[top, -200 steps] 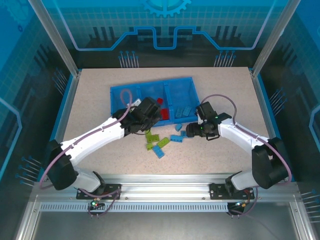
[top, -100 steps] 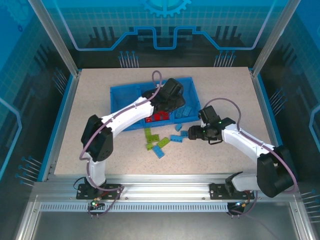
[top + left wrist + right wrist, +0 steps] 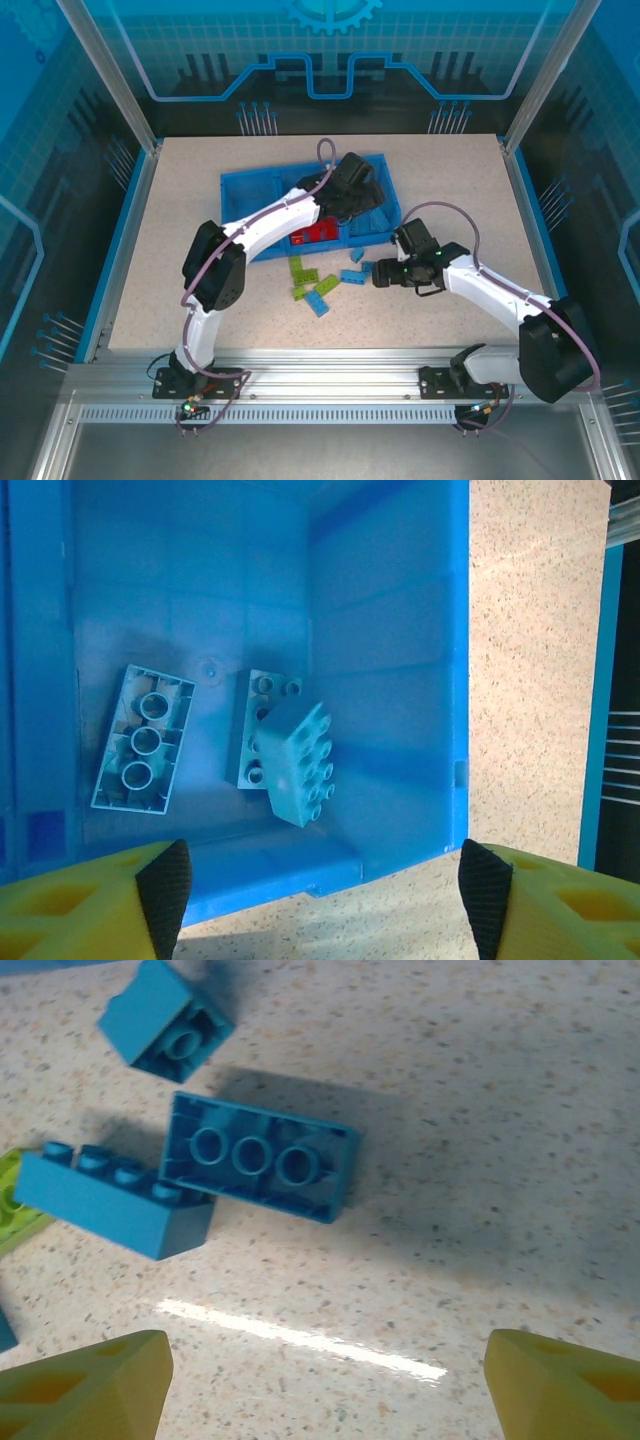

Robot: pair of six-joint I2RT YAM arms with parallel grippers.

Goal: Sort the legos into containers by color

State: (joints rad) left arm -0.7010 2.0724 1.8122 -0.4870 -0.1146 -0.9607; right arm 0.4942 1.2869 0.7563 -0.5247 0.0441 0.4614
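Swung away from the loose pile, the left gripper (image 3: 365, 192) now hangs over the right compartment of the tray (image 3: 238, 182), jaws apart with nothing between them. Sorting looks partly done: red bricks (image 3: 315, 234) lie in the middle compartment, while green bricks (image 3: 303, 270) and several blue bricks (image 3: 352, 277) are left on the table (image 3: 180, 250). The left wrist view reveals three light-blue bricks (image 3: 295, 760) inside the right compartment, one tilted atop another. The right wrist view shows the right gripper (image 3: 325, 1380), fingers spread, above an upturned blue brick (image 3: 262, 1168).

No legible text, labels, brands, numbers or signs anywhere.
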